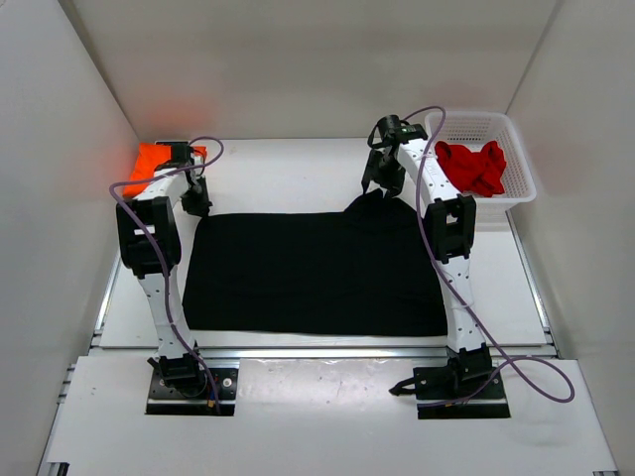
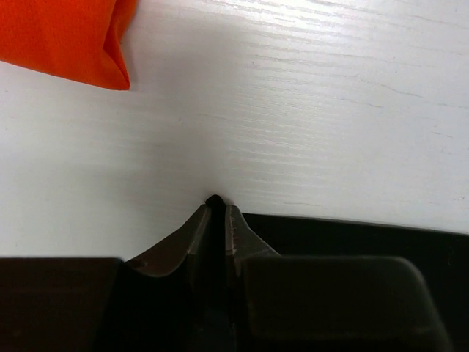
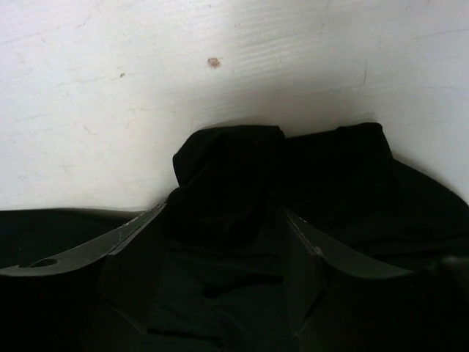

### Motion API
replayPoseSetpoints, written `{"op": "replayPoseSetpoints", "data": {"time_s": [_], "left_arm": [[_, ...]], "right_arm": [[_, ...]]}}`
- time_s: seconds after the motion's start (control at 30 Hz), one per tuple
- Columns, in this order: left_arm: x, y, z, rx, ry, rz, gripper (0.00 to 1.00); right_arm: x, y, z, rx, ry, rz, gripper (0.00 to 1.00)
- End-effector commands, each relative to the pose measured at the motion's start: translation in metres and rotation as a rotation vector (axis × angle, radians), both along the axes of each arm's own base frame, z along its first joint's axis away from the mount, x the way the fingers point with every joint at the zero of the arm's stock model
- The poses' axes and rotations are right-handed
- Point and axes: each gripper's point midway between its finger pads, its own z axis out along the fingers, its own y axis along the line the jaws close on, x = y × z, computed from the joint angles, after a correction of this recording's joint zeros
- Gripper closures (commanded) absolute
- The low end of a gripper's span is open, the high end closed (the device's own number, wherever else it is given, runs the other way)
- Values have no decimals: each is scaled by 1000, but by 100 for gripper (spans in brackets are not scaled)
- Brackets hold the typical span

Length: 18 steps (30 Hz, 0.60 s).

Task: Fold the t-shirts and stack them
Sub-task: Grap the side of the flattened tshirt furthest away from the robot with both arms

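Left gripper [image 2: 218,213], jaws narrow, closes at the far-left corner of the spread black t-shirt [image 1: 313,273]. Right gripper [image 3: 223,213], half wide, closes around bunched cloth at its far-right corner. Orange t-shirt [image 1: 147,162] and red t-shirt [image 1: 474,169] lie beyond those corners. Probable step: first fold. Next: draw both corners evenly to its near edge.

I see the black t-shirt [image 1: 313,273] spread flat in the middle with its far right corner bunched up, the orange t-shirt [image 1: 149,159] folded at the far left, the red t-shirt [image 1: 471,167] crumpled in the basket [image 1: 523,178].
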Motion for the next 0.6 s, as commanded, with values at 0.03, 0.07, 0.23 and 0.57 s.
{"op": "replayPoseSetpoints", "data": {"time_s": [0.03,0.07,0.23,0.57], "left_arm": [[-12,-11,-1,-27,33,-49,82],[-18,-11,-2,-33,49,-48,84],[-18,-14,8,-20,35,-71,100],[-15,-25,61,112,-127,-302,100]], "right_arm": [[-4,4,7,17,9,4,43],[-1,4,8,30,1,12,44],[4,5,-8,55,21,-8,80],[-4,-4,59,10,-67,45,100]]}}
